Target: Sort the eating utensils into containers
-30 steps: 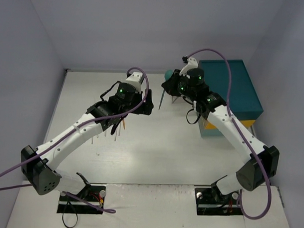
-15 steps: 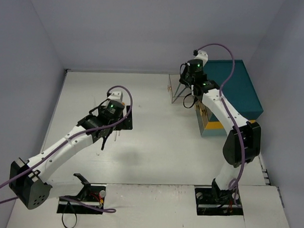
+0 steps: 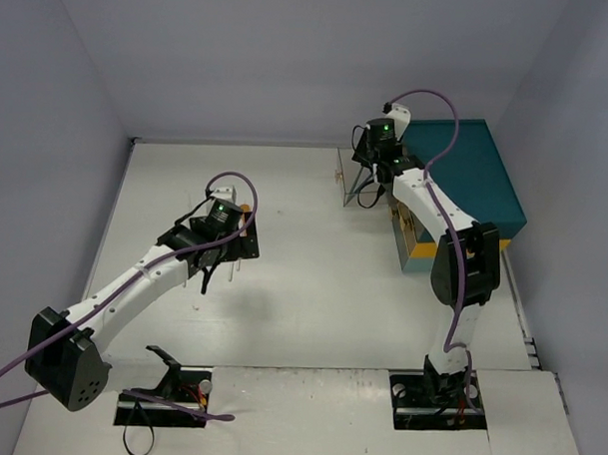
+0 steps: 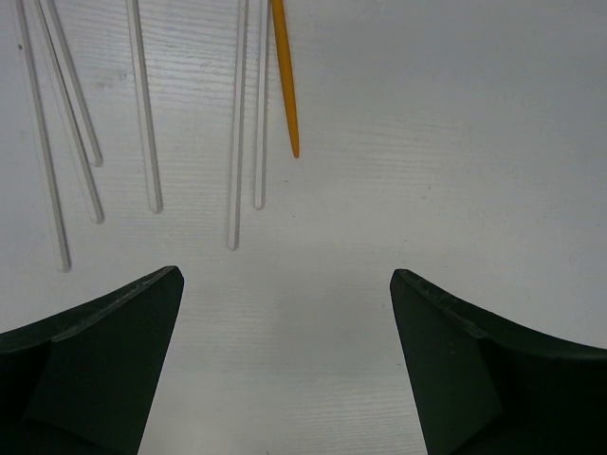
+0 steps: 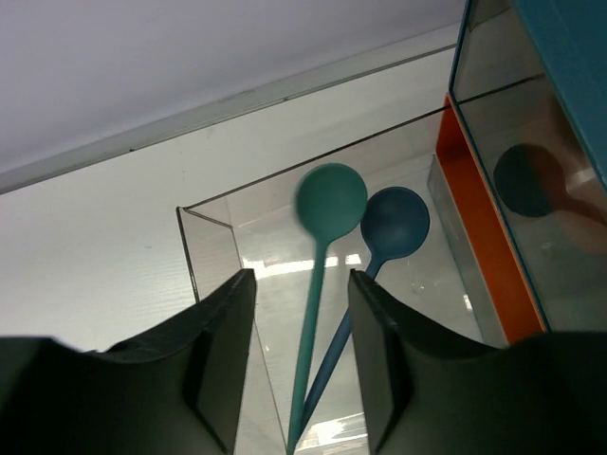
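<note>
Though partly hidden from overhead, a teal spoon runs lengthwise, bowl pointing away, between parted jaws of the right gripper; the left gripper gapes.

1. A teal spoon and a dark blue spoon are seen inside a colourless, see-through container.
2. An orange utensil and clear utensils are shown on the white, faintly grained surface.
3. The chest is coloured teal and is marked by a yellow band.

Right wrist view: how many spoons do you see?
2. A blurred teal spoon sits between the right gripper's open fingers. A blue spoon is just right of it in the clear box. Others may be hidden.
</note>
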Controlling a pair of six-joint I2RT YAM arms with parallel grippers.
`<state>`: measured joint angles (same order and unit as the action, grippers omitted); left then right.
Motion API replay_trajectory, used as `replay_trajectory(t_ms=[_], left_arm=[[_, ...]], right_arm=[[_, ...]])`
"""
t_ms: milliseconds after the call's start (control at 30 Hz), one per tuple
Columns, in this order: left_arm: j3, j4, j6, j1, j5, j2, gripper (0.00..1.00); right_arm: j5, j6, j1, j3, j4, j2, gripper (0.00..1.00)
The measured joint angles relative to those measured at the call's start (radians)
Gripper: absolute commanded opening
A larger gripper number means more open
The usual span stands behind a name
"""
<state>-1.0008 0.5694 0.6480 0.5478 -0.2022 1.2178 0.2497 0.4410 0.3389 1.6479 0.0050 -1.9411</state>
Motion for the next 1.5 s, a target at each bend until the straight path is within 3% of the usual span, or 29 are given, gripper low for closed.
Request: replay_trajectory(t_ms=[200, 400, 667, 733, 1100, 1500], left_arm=[[-0.012, 0.003, 0.022, -0.004, 0.016, 0.09, 0.87], [-0.066, 0.003, 0.042, -0.009, 0.02, 0.194, 0.76], [-0.178, -0.025, 0.069, -0.036, 0.028, 0.365, 0.37], [-0.212, -0.031, 0.074, -0.044, 0.034, 0.42, 0.32], [-0.273, -0.051, 0.121, -0.107, 0.073, 0.6, 0.32], [-0.327, -0.059, 0.118, -0.134, 0.078, 0.708, 0.31]], right_arm=[[-0.001, -0.02, 0.001, -0.029, -0.002, 0.042, 0.56], [-0.012, -0.08, 0.003, -0.131, -0.021, 0.241, 0.62], [-0.036, -0.135, 0.003, -0.324, -0.033, 0.629, 0.65], [-0.04, -0.137, 0.003, -0.367, -0.046, 0.705, 0.66], [-0.072, -0.132, 0.003, -0.501, -0.158, 0.911, 0.68], [-0.093, -0.106, 0.003, -0.512, -0.22, 0.974, 0.69]])
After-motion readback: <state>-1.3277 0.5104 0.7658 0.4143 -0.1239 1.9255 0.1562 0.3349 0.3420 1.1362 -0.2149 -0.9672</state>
